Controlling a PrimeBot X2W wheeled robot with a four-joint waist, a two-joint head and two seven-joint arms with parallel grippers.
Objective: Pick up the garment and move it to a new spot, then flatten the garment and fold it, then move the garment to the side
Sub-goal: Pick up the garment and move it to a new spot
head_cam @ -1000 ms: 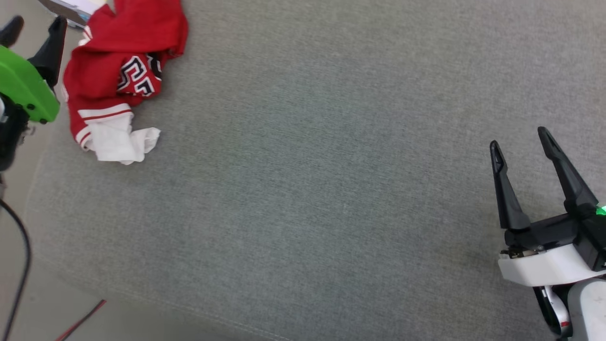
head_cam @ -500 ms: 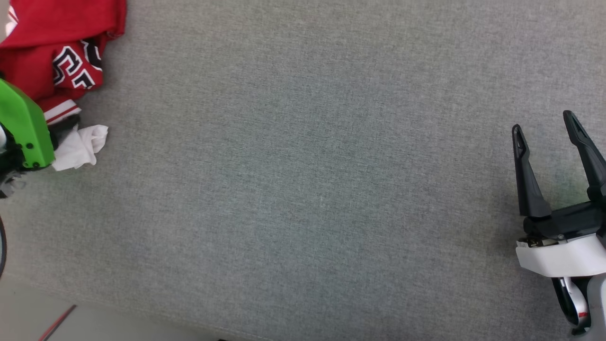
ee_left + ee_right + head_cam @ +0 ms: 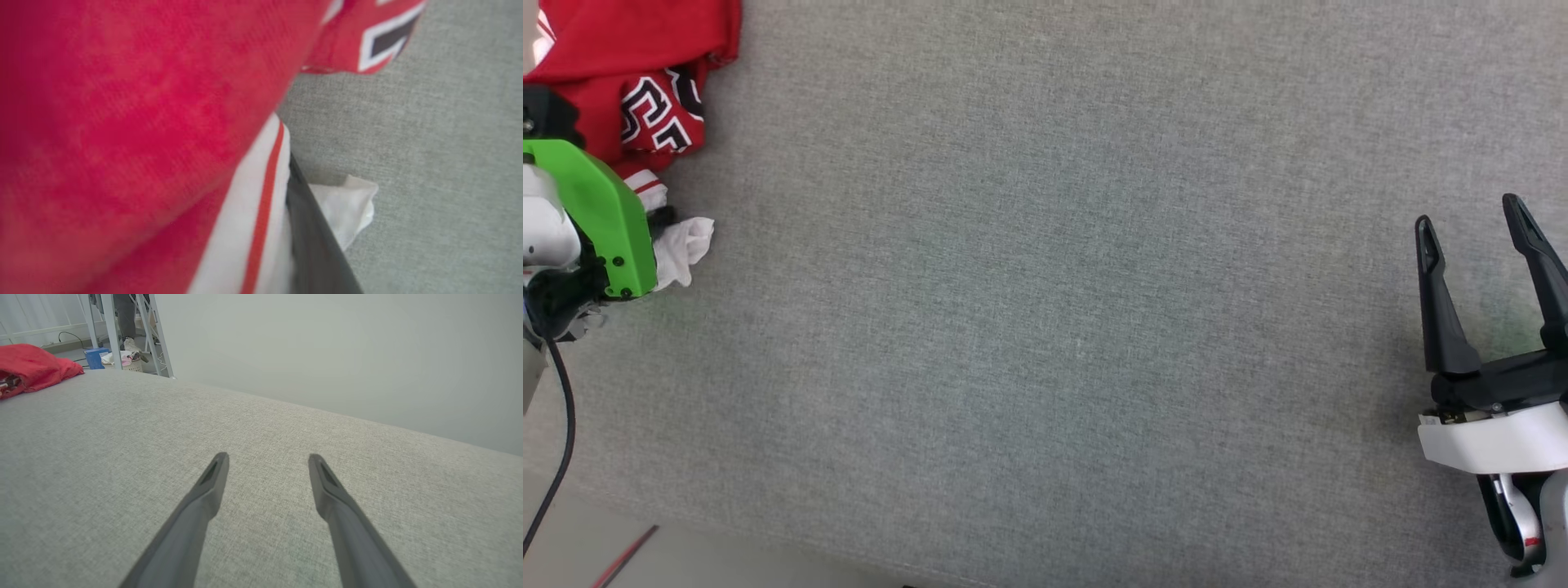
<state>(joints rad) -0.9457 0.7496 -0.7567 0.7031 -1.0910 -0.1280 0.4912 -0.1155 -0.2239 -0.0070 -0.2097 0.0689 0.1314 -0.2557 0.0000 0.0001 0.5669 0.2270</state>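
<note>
Head view: garment [image 3: 629,49] at left edge of grey surface [image 3: 1045,327], left gripper [image 3: 660,217] state unclear, right gripper [image 3: 1468,211] spread.

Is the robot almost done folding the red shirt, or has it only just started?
Only just started. Done: nothing finished; the garment lies crumpled at the left edge of the grey surface. In hand: the left gripper is down in its white sleeve; a firm grip isn't clear. The right gripper hangs open. Left: lifting, moving, flattening, folding, setting aside.
</note>
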